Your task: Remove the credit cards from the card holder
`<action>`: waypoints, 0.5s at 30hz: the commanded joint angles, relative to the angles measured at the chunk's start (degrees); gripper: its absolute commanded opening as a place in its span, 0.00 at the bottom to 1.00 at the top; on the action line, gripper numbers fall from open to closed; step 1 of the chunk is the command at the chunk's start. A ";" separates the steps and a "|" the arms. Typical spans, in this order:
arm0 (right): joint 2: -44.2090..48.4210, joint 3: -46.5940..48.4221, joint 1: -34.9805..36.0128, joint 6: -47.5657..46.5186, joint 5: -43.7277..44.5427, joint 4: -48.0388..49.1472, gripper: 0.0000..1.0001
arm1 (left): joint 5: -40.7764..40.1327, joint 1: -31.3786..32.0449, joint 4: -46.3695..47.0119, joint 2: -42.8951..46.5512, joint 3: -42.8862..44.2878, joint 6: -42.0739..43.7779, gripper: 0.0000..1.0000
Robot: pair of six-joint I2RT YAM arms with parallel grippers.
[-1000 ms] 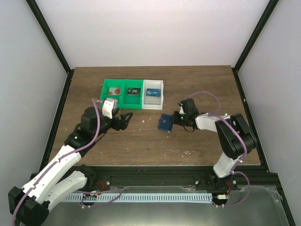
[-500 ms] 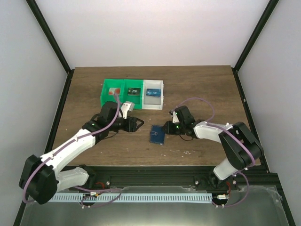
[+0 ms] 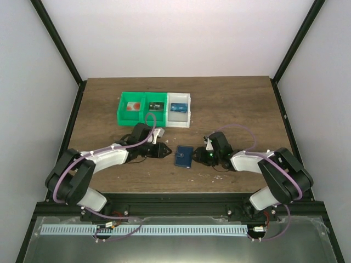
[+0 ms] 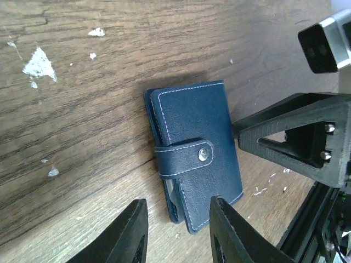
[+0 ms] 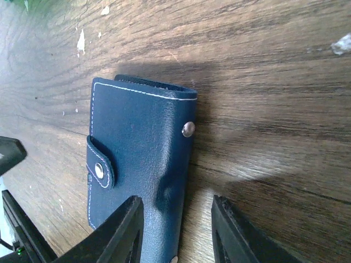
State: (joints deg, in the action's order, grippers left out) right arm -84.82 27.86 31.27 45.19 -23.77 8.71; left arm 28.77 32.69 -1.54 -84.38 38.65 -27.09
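From above, the card holder lies flat on the brown wooden table between the two arms. The left gripper is just beside its left edge and the right gripper just beside its right. Behind them stand a green bin and a white bin side by side, and a pale card with a red spot lies in the green bin's left compartment. Only the wrist views show the detail. The holder is dark navy leather-like material with white stitching, held closed by a strap with a metal snap. The right wrist view adds a second stud near the edge. Both grippers' black fingers stand apart, pointing at the holder from either side without clamping it. White flecks mark the wood grain.
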 commanded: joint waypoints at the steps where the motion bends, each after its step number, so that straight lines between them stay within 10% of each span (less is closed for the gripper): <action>1: 0.78 -0.88 0.28 3.96 0.55 3.09 0.36 | 3.34 0.18 7.52 -1.77 -1.29 -3.24 0.32; 15: 2.50 -4.66 0.28 6.40 -1.41 6.51 0.39 | 7.93 2.38 18.16 -8.41 -4.68 -9.52 0.23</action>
State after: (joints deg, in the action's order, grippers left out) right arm -82.37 23.55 31.27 50.28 -24.01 13.37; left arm 35.31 33.61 12.38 -92.03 33.93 -35.86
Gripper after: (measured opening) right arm 0.394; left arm 0.242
